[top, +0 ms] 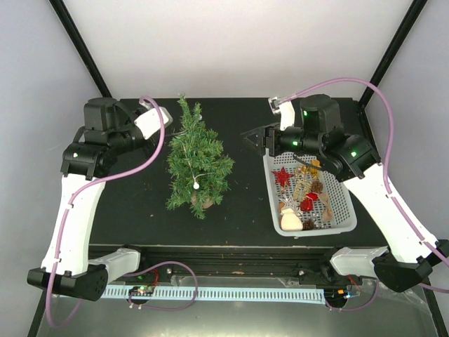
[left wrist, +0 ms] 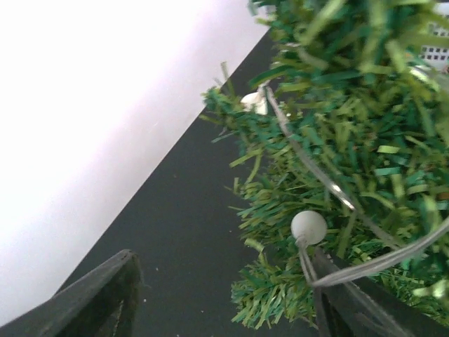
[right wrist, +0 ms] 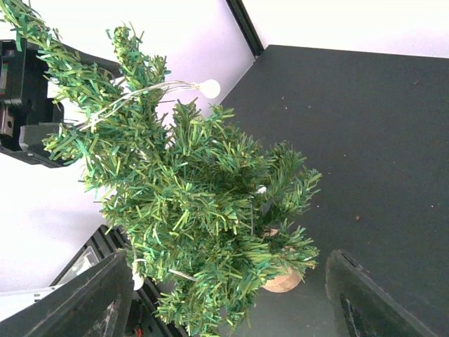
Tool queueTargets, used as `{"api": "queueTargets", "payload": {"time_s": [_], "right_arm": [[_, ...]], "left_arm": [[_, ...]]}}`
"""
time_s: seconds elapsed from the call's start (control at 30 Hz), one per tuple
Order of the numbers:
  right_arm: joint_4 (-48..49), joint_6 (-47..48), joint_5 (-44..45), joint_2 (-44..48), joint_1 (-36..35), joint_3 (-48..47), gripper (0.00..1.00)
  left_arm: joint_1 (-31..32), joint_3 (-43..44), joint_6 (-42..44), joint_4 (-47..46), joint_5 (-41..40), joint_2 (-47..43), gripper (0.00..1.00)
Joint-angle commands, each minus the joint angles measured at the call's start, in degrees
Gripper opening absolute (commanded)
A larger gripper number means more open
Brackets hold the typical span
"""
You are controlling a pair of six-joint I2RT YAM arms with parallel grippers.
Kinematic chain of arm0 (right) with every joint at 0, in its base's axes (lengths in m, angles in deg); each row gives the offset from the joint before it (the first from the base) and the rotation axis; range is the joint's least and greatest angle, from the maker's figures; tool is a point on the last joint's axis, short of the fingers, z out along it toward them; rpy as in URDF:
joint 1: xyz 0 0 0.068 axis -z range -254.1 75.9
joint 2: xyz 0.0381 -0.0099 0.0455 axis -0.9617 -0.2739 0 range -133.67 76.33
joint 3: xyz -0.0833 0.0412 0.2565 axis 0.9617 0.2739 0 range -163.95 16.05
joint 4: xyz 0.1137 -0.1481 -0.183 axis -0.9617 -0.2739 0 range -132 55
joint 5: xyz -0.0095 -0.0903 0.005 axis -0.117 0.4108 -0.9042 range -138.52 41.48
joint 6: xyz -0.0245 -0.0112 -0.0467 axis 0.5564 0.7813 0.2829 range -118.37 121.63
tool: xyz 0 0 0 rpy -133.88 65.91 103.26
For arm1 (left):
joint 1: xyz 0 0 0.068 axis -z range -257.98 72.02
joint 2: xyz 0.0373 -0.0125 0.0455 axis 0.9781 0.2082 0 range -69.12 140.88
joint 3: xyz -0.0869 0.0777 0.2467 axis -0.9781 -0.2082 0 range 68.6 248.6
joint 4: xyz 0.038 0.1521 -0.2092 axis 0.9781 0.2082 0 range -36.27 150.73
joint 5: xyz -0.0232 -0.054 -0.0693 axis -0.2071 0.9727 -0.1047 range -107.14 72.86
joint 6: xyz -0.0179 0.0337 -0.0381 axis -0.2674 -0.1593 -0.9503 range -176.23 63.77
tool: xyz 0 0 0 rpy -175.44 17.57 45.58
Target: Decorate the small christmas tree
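Left fingers beside small christmas tree

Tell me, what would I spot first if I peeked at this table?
The small christmas tree grabs your eye first, bushy and green in the middle of the black table, with a little white bulb hanging on it. To its right sits a white basket full of ornaments, and a bright red star stands out among them.
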Motion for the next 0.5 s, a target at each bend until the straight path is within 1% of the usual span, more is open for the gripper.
{"api": "queueTargets", "payload": {"time_s": [0.0, 0.03, 0.07, 0.1, 0.13, 0.2, 0.33, 0.47], "right_arm": [[-1.57, 0.32, 1.77, 0.52, 0.36, -1.54, 0.76], [-1.94, 0.26, 2.01, 0.85, 0.33, -1.49, 0.77], [-2.36, 0.35, 2.17, 1.13, 0.33, -1.43, 0.77], [-2.79, 0.49, 2.39, 1.31, 0.33, -1.44, 0.77], [-3.49, 0.66, 2.71, 1.51, 0.37, -1.50, 0.77], [-4.82, 1.09, 3.23, 1.73, 0.41, -1.52, 0.78], [-9.34, 1.38, 4.80, 1.95, 0.38, -1.95, 0.79], [-13.75, 0.68, 7.42, 2.50, 0.34, -1.40, 0.81]], "left_arm": [[-2.22, 3.34, -1.03, -1.50, -0.78, -0.63, 0.71], [-2.74, 3.95, -1.03, -1.14, -0.41, -0.57, 0.76], [-3.00, 4.65, -1.16, -0.79, 0.00, -0.64, 0.86], [-3.30, 5.59, -1.27, -0.09, 0.77, -0.68, 0.93], [-3.54, 6.25, -1.15, 0.88, 1.71, -0.67, 0.97], [-4.04, 6.85, -1.10, 2.61, 2.82, -0.93, 0.99], [-5.98, 6.66, -2.11, 6.05, 4.90, -2.26, 0.99], [-6.41, 6.55, -2.17, 10.77, 2.80, -4.30, 0.99]]}}
